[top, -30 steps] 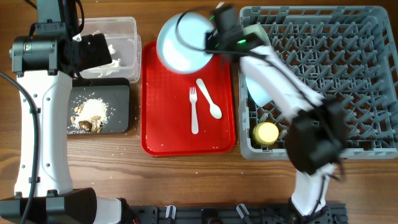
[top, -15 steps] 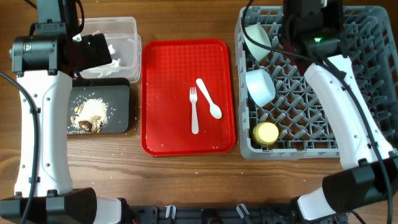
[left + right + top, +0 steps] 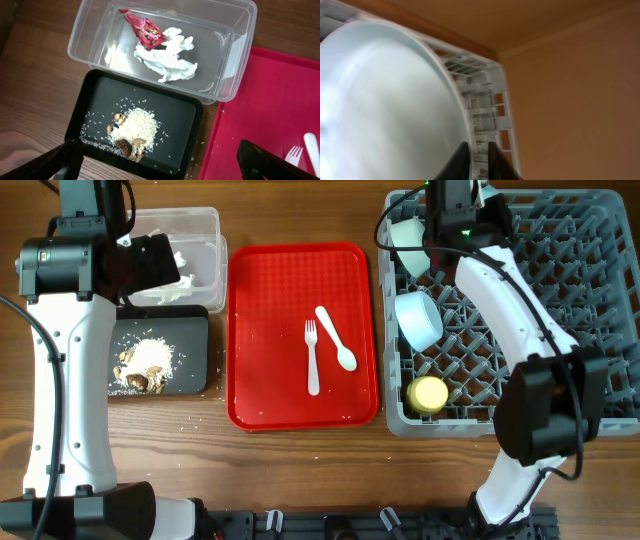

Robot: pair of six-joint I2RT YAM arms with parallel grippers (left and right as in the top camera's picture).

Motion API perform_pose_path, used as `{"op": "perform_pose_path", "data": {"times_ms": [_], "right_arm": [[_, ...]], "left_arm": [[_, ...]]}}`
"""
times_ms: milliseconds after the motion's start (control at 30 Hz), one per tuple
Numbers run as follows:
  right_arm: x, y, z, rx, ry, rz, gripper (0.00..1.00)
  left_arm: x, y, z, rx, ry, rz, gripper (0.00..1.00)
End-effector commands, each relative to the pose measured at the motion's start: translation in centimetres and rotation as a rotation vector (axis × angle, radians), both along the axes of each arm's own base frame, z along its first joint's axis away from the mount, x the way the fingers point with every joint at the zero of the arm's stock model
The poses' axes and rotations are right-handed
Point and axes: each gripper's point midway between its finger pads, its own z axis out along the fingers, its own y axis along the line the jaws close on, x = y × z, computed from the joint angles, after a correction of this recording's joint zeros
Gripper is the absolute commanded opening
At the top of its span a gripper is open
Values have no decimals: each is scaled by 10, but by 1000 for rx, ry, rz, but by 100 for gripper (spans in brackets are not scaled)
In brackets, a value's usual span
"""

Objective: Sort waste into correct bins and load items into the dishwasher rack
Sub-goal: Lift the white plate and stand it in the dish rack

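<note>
The light blue round plate (image 3: 385,100) is smooth, glossy and plain. It stands on its edge rather than flat, inside the far left corner of the large square grey plastic dishwasher rack (image 3: 560,330), which takes up the desk's right side. In the right wrist view the right gripper (image 3: 479,159) has its two dark fingertips still close together, letting go of the plate's rim. From overhead the arm hides the plate.

Along the rack's left wall lie a greenish bowl (image 3: 410,235), a light blue bowl (image 3: 420,320) tipped on its side, and a small yellow cup (image 3: 430,393).

On the flat red serving tray (image 3: 270,330) at mid-desk, the white plastic fork (image 3: 312,360) lies lengthwise with its tines toward the far edge. The white plastic spoon (image 3: 335,340) lies slanted beside it.

The left gripper (image 3: 159,145) hangs with its fingers spread wide by the far left corner, above the clear rectangular plastic tub (image 3: 90,30) holding the red crinkled wrapper (image 3: 147,30), whose white print is too small to read, and the white crumpled paper napkin (image 3: 167,57). The shallow black rectangular tray (image 3: 175,130) holds the white-and-brown food scraps (image 3: 135,130).
</note>
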Motion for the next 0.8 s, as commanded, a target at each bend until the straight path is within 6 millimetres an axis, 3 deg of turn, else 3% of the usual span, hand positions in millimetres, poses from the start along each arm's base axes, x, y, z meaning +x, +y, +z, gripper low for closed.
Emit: {"op": "perform_pose_path", "data": {"times_ms": [0, 33, 133, 267, 300, 333, 433, 500, 567, 700, 767], "right_arm": [[11, 19, -19, 101, 31, 103, 66], [12, 21, -20, 130, 8, 99, 80], [12, 26, -7, 209, -70, 89, 92], [2, 41, 60, 322, -197, 198, 100], [-3, 61, 81, 444, -242, 288, 100], [-6, 78, 90, 552, -263, 351, 100], [-40, 156, 114, 1042, -214, 586, 100], [-60, 192, 115, 1301, -118, 645, 100], [-75, 223, 101, 1477, 16, 675, 100], [-87, 255, 62, 1481, 171, 644, 96], [-101, 286, 29, 1431, 276, 614, 93]], "left_arm": [[1, 3, 2, 11, -1, -3, 100], [1, 3, 2, 11, -1, -3, 100], [1, 3, 2, 11, -1, -3, 100], [1, 3, 1, 11, 0, -3, 100], [1, 3, 2, 11, -1, -3, 100], [1, 3, 2, 11, -1, -3, 100], [1, 3, 2, 11, -1, -3, 100], [1, 3, 2, 11, -1, -3, 100], [1, 3, 2, 11, -1, -3, 100], [1, 3, 2, 11, -1, -3, 100], [1, 3, 2, 11, -1, -3, 100]]}}
